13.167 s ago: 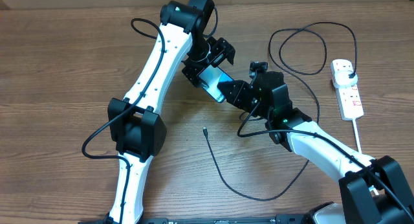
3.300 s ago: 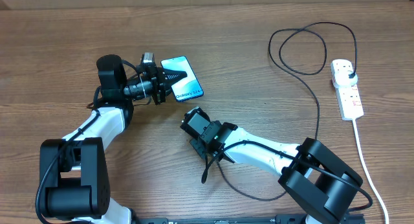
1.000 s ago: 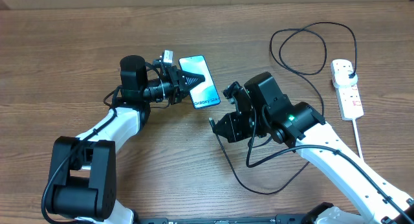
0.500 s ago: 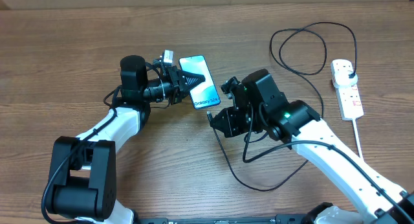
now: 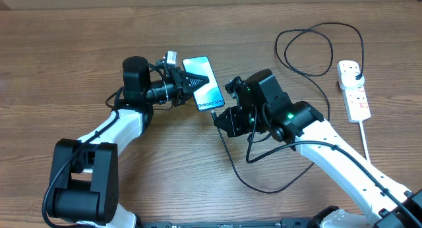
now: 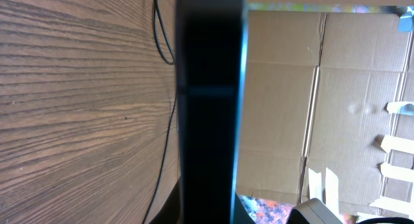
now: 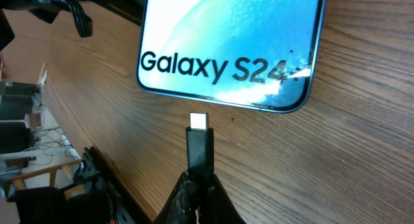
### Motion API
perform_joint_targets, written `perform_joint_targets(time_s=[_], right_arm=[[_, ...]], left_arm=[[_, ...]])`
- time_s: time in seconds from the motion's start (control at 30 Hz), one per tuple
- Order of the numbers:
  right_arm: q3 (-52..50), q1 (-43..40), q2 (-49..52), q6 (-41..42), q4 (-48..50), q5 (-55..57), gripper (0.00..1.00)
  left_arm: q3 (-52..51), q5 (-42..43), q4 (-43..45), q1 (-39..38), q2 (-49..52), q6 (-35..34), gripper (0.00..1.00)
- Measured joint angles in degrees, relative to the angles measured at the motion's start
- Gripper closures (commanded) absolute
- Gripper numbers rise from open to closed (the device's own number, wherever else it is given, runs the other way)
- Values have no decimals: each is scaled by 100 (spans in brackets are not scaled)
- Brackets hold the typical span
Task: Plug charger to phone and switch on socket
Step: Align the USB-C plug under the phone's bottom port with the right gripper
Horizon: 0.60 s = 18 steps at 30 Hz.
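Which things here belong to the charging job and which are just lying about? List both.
Job: phone, held by the left gripper; charger, its tip end held by the right gripper; socket.
Lying about: cardboard box beyond the table.

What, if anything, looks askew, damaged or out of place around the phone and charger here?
Nothing looks spilled or damaged. One oddity: in the right wrist view the phone sits slanted against the charger connector held by the right gripper, so the tip is not square to its bottom edge, with a gap between them.
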Motion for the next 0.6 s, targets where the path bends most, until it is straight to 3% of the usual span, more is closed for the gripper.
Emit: perform_joint_targets(time_s=[0.6], right_arm=[[0,0,85,66,94,98,96]], left_arm=[[0,-2,0,0,0,0,96]])
